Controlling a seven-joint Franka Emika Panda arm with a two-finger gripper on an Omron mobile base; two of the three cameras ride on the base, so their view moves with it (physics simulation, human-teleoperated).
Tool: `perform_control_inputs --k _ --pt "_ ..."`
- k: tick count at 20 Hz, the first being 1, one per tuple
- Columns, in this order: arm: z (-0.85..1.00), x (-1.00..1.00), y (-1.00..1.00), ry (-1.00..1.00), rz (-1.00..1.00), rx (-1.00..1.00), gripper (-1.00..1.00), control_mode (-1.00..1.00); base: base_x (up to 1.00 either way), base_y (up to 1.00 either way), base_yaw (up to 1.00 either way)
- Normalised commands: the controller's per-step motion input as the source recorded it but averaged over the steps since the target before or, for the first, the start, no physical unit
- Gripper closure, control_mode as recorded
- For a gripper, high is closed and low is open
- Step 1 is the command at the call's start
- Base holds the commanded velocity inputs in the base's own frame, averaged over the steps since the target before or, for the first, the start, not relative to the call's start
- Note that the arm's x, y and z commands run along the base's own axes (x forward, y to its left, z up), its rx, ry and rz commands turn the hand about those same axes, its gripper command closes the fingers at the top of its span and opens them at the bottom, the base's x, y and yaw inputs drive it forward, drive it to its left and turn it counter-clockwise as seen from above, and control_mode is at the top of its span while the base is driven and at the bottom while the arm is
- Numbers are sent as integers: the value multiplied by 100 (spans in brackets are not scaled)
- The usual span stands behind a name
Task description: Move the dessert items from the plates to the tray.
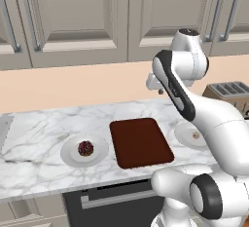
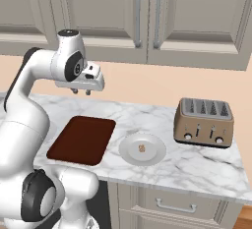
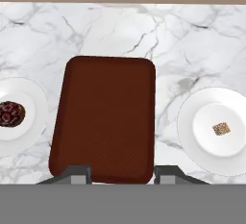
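Tool (image 2: 81,92) hangs high above the white marble-veined bench (image 1: 44,167), over the middle of the flat dark reddish-brown rectangular tray (image 3: 105,117). Its two dark finger tips (image 3: 79,174) stand apart with nothing between them; jaws parted, holding nothing.

Tray lies flat on the bench between the two plates, corners rounded, surface finely textured, bare.

Left round white shallow plate (image 1: 73,159) sits just beside the tray's left edge, not touching it. On its centre rests the dark maroon-brown bumpy round cupcake (image 1: 85,148), knobbly like a cluster of berries, upright.

Right round white shallow plate (image 2: 129,153) lies just off the tray's right edge, raised rim, inner well slightly sunken. In the well sits the small pale tan square morsel (image 3: 221,129), speckled, far smaller than the cupcake.

Metallic brown four-slot toaster (image 2: 203,122) stands on the bench right of that plate, well apart from the tray. Beige wall cabinets (image 2: 147,16) above.
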Motion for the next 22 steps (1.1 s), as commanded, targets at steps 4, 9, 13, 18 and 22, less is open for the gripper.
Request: perform_control_inputs --k 4,9,13,18,22 --pt "0 -5 13 1 0 0 -100 -100 0 0 0" --pt "-5 -28 31 0 4 1 -100 -100 0 0 0" --pt "-23 -33 47 0 8 8 -100 -100 0 0 0" --pt "-26 -15 59 0 10 9 -100 -100 0 0 0" --pt "-26 0 82 1 7 0 -100 -100 0 0 0"
